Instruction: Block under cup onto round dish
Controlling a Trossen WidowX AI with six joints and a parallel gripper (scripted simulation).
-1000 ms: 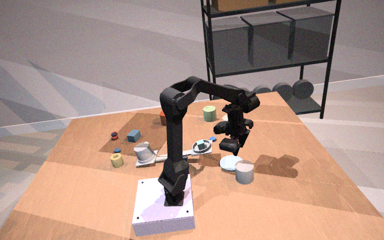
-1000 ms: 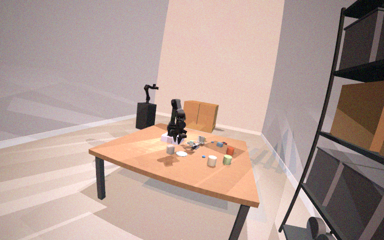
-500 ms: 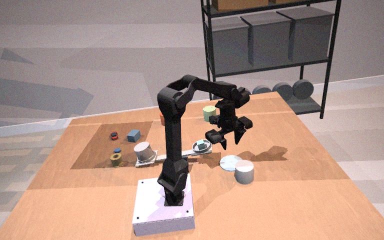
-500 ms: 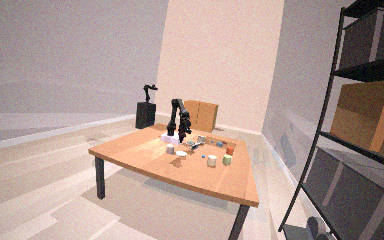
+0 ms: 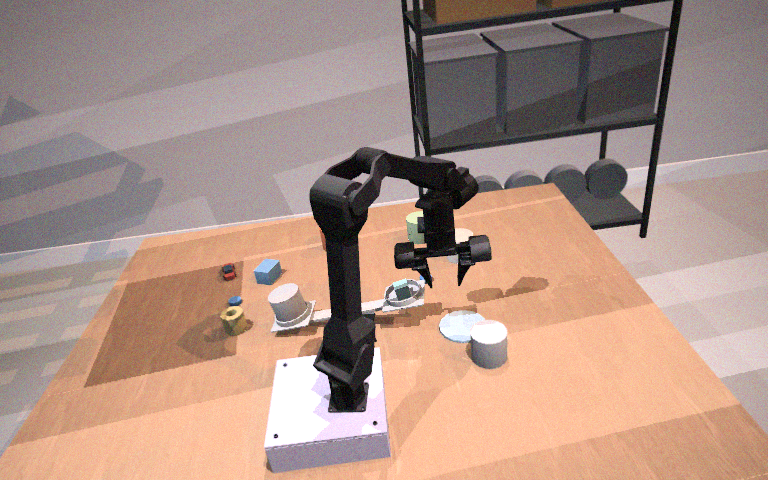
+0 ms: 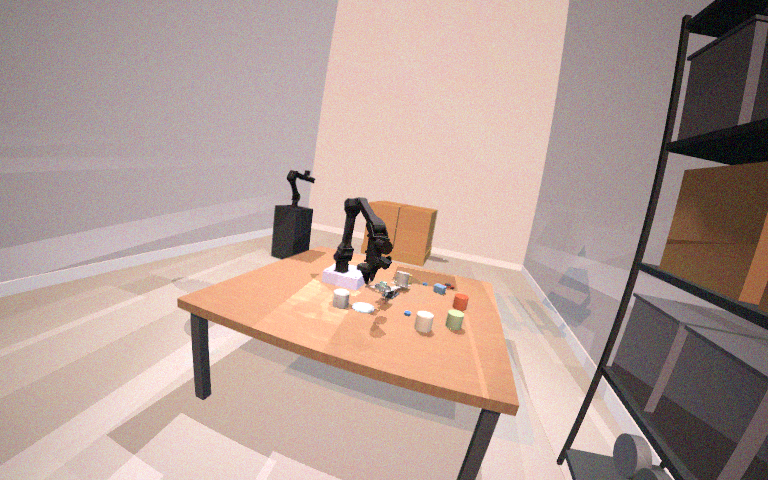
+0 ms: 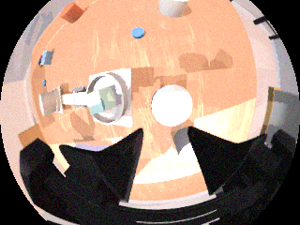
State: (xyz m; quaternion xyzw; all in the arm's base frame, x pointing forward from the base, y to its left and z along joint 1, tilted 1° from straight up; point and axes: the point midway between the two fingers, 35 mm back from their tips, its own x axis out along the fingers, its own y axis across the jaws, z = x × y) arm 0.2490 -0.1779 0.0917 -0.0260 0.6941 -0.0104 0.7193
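The block (image 5: 401, 291), a small pale teal cube, is sitting uncovered inside the ring at the right end of the balance (image 5: 345, 310), toward the middle of the worktop (image 5: 566, 396). The cup (image 5: 488, 343) that covered it is standing upright on the worktop to the near right, just beside the round dish (image 5: 455, 326) and possibly overlapping its edge from this angle; whether it overhangs the dish cannot be told. The other cup (image 5: 289, 302) is resting untouched on the balance's left end.

The tool (image 5: 443, 278) is hovering above the worktop, just right of the block and on the far side of the dish, jaws pointing down, partly open and gripping nothing.

The step in hand looks like the approach to the block. The next move calls for shifting left until the fingers straddle the cube, descending inside the ring without knocking the beam, since a jolt could disturb the left cup, then closing and carrying the block to the dish.
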